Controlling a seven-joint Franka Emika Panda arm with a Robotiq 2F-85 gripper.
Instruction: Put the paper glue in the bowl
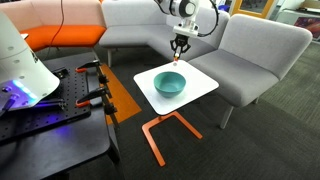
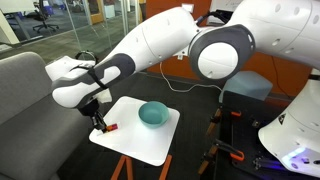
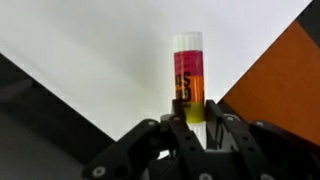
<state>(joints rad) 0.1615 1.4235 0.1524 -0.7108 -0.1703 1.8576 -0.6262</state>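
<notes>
The paper glue [image 3: 188, 75] is a small stick, orange-red with a yellowish end and a white cap. In the wrist view its yellowish end sits between my two fingers. My gripper [image 3: 195, 112] is shut on it. In both exterior views the gripper [image 1: 179, 48] [image 2: 97, 122] is over the white table's edge, beside the bowl. The glue shows as a small red spot at the fingertips [image 2: 108, 127] [image 1: 178, 62]. The teal bowl [image 1: 169, 83] [image 2: 152, 114] stands on the table and looks empty.
The white square table [image 1: 203, 86] [image 2: 135, 143] stands on an orange metal frame [image 1: 158, 132]. Grey sofas [image 1: 255, 55] wrap around its far sides. A black equipment bench [image 1: 50, 120] stands beside the table, with orange flooring between them.
</notes>
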